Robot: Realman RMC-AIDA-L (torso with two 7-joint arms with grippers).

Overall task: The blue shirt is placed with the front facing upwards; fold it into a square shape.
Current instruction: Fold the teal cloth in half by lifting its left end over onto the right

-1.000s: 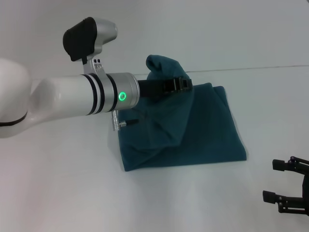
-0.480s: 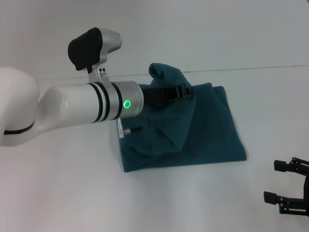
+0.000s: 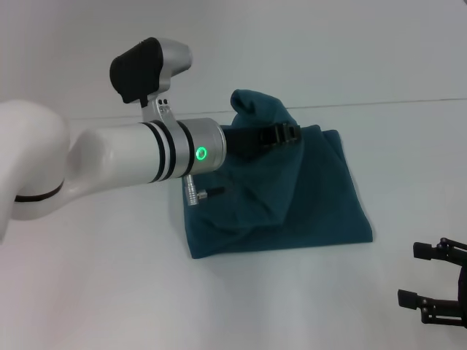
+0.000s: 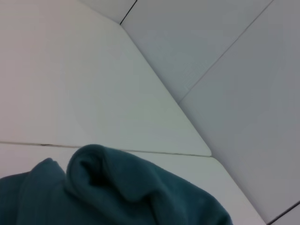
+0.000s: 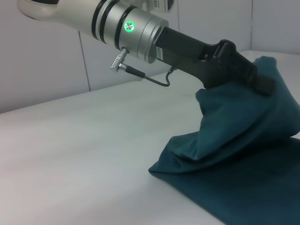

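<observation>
The blue shirt point(image 3: 292, 197) lies near the centre of the white table point(image 3: 109, 292), bunched into a rough folded block, its flat part spreading toward 4 o'clock from the middle of the head view. No lettering shows on the cloth from any angle. One portion is drawn up off the block into a peak at about 12 o'clock over the rest, and a sloping sheet of cloth hangs from that peak down to the flat layers below.

The left gripper point(image 3: 288, 135) is right there at the peak. The left arm reaches in from 9 o'clock, a green light glowing on its wrist ring, and the black gripper body runs into the raised cloth. From the right wrist view the left gripper point(image 5: 255, 79) is buried in the bunched fabric with the shirt point(image 5: 243, 154) draped from it, so its fingers are clamped on the blue shirt, holding that fold clear of the table. The left wrist view catches only a rounded hump of the teal cloth point(image 4: 117, 192) against the white tabletop and wall panels.

The right gripper point(image 3: 430, 288) sits parked down at 4 o'clock in the head view, well apart from the shirt, fingers spread apart with nothing between them.

No containers are on this table.
</observation>
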